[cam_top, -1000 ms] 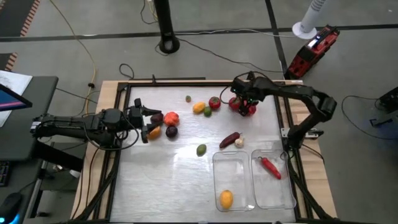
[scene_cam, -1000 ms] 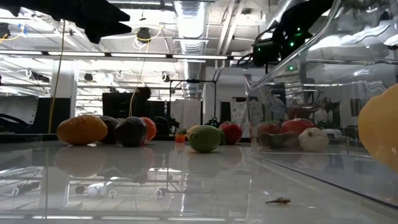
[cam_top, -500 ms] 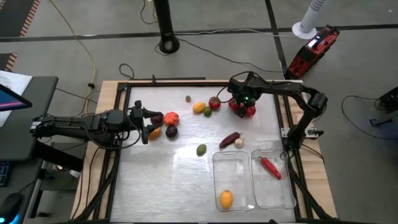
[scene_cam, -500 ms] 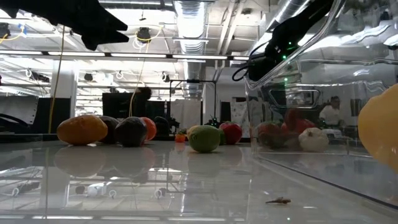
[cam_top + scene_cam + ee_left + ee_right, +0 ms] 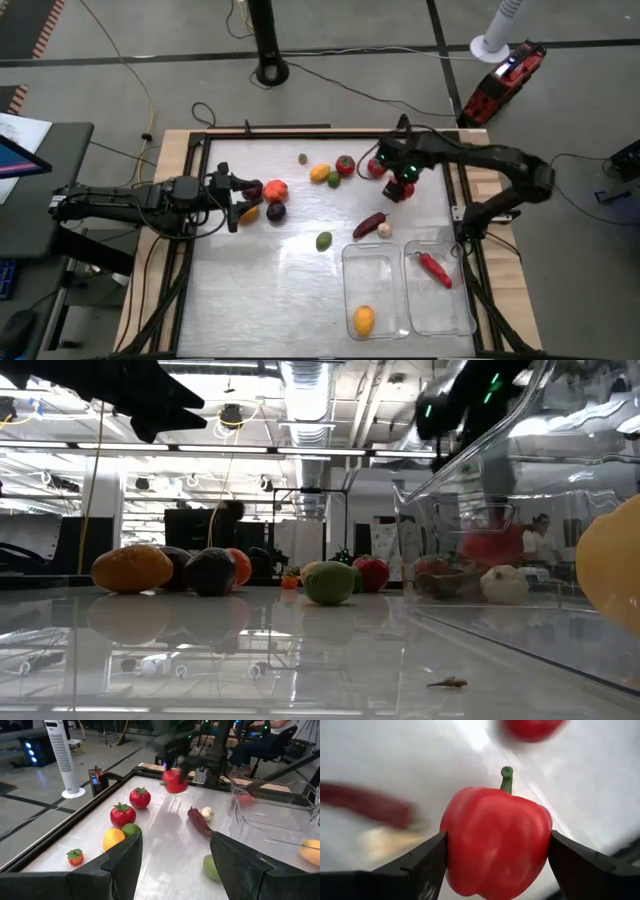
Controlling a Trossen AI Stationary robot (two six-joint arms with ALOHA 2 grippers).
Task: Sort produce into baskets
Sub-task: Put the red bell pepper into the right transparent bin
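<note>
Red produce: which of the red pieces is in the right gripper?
The red bell pepper with the green stem, clamped between the right gripper fingers and lifted off the table. The other red pieces lie loose on the table or in a bin.

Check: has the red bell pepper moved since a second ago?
Yes. The red bell pepper, clamped in the right pincer, has shifted from the table's far edge toward the near baskets, and now sits closer to the dark red chili.
</note>
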